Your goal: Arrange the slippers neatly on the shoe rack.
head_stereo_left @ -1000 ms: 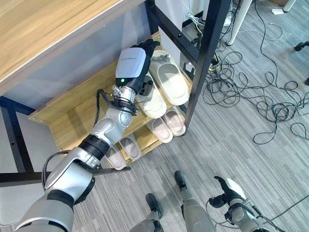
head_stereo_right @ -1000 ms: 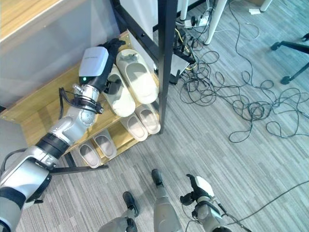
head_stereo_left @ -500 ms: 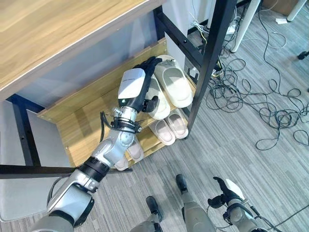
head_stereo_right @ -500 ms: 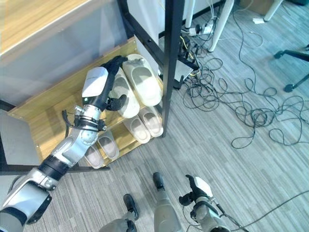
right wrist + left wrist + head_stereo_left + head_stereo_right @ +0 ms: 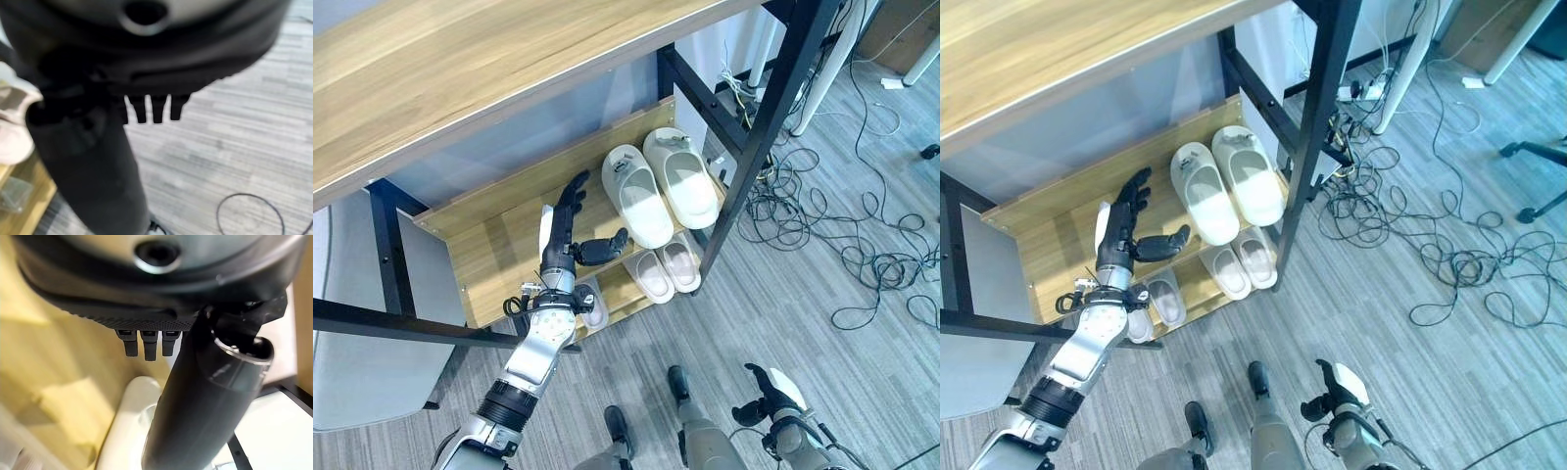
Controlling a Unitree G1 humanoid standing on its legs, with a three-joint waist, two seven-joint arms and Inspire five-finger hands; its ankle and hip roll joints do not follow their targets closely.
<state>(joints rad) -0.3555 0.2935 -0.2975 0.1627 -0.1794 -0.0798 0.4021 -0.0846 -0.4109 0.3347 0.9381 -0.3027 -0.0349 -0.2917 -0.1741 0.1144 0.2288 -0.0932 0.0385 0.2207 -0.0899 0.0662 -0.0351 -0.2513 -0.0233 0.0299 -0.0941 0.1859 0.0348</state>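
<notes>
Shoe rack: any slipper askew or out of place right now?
Nothing stands out. The two cream foam slippers sit side by side on the upper wooden shelf, with smaller pale pairs lined up below. The left hand hovers open beside them, holding nothing.

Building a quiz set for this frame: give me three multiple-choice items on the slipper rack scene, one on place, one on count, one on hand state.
1. Where is the large white pair of slippers?
A. floor
B. middle shelf of the rack
C. top board

2. How many slippers in that pair?
A. one
B. two
C. four

3. The left hand is:
A. open, apart from the pair
B. gripping a slipper
C. curled into a fist

Key: B, they sit side by side on the wooden shelf; B, two soles show; A, fingers straight, holding nothing.
</notes>
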